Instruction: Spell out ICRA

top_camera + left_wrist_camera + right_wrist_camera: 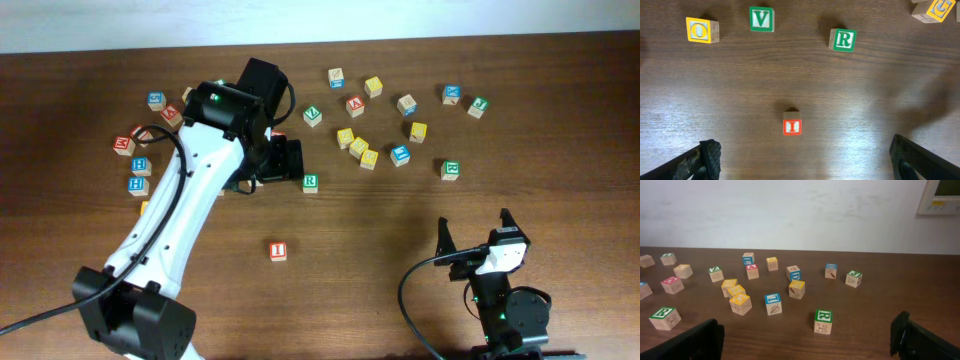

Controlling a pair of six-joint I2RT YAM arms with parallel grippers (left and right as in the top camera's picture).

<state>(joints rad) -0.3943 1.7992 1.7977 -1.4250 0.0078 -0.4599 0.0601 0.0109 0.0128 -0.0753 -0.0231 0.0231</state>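
Because the red I block [278, 251] sits alone on the open near part of the tabletop [400, 270], well apart from the loose letter blocks [365, 150] scattered along the far side, it looks like the first letter of the word set in its place, with bare wood beside it for the three letters to come. The left end effector [805, 147] hangs above the wood with its fingers [710, 155] spread wide and nothing between them. In its own camera the I lies just ahead of the gap, touching neither finger. My judgement is that the step in hand is finding the C, and the wide, empty spread suits coming down over a small cube. I cannot read a C with certainty in any view. A green R block [311, 183] lies just beside that arm's wrist from overhead, and a red A block [355, 105] sits farther back in the scatter, so both later letters are within reach. The right end effector [475, 232] rests near its base at the near edge, fingers apart and holding nothing, likely kept low there to leave the middle free for the left arm.
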